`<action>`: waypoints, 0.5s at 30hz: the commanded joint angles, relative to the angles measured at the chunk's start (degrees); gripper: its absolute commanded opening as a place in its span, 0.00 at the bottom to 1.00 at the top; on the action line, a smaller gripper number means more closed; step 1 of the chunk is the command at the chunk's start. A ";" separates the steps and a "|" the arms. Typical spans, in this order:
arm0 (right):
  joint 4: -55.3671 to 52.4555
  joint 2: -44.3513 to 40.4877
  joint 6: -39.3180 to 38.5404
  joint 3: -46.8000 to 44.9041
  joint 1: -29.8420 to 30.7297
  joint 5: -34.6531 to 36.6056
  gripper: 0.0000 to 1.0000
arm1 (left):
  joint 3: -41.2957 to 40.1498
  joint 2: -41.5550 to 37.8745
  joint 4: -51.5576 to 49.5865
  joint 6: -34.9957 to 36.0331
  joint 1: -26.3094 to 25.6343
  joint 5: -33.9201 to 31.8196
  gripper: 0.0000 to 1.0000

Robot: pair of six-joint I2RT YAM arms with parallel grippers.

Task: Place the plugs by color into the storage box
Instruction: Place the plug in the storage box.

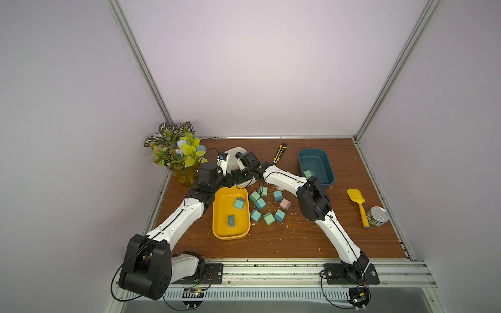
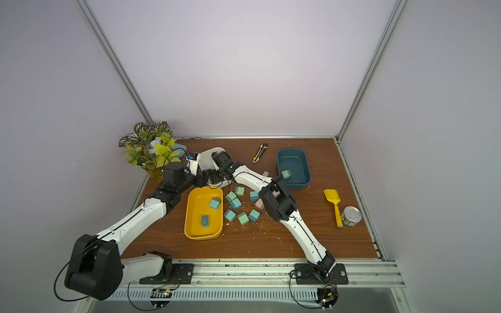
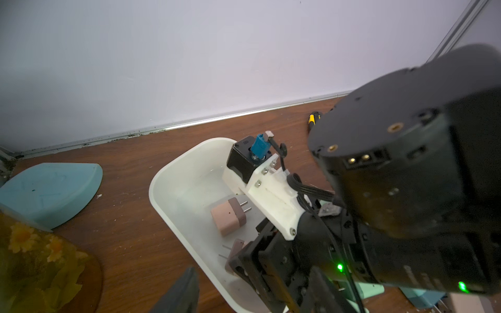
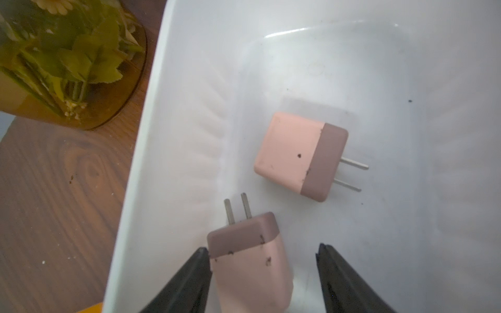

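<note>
Wooden desk, white storage box at its eleven o'clock. How wide the left gripper stands is unclear. The right gripper, inside, is parted, clamping nothing, pink plug between, touching one jaw. Lift straight up, dragging nothing.

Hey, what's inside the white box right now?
Two pink plugs: one lying free, another between the right end effector's open jaws. The right arm covers part of the box floor.

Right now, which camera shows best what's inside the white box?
The right wrist view looks straight into the white box at two pink plugs. The left wrist view shows them partly behind the right arm; in both top views the arms hide most of it.
</note>
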 commanded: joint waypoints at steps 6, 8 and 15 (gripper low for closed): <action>1.92 -10.53 2.13 -1.85 0.25 -1.51 0.68 | -1.65 -2.41 3.41 -1.79 -0.11 1.70 0.66; 3.06 -12.68 2.96 -4.54 0.26 -1.26 0.68 | -1.93 -3.12 3.93 -2.09 -0.16 1.90 0.66; 7.48 -21.68 5.86 -16.61 0.26 0.71 0.68 | -2.60 -5.85 4.07 -2.66 -0.39 2.99 0.65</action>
